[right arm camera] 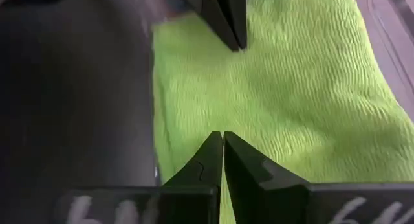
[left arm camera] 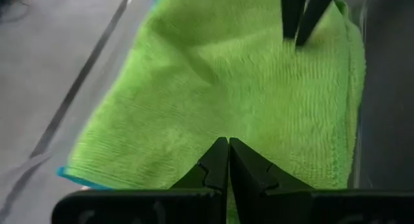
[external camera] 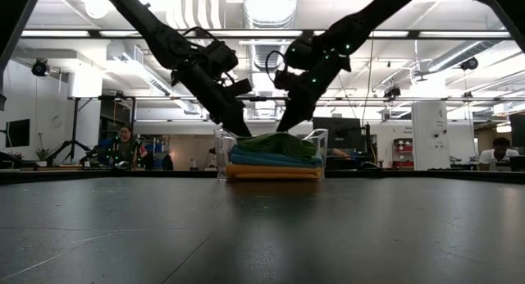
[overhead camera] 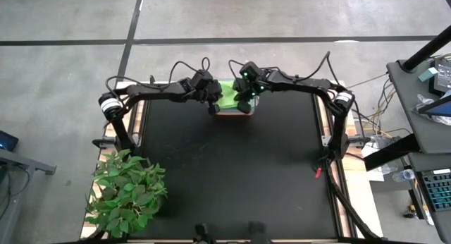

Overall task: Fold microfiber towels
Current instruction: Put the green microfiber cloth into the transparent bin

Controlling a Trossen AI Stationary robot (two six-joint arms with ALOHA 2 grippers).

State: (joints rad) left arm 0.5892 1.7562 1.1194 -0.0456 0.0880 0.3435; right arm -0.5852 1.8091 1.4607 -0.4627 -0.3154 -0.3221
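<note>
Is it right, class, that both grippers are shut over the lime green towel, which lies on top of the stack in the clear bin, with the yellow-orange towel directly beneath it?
Not quite. The low view shows a teal towel directly beneath the lime green towel; the yellow-orange towel lies at the bottom. The rest holds: left gripper and right gripper are shut over the stack in the clear bin.

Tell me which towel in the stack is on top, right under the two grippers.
The lime green towel: it lies on top of the stack in the clear bin, under the shut left gripper and right gripper. The teal and yellow-orange towels lie beneath it.
</note>
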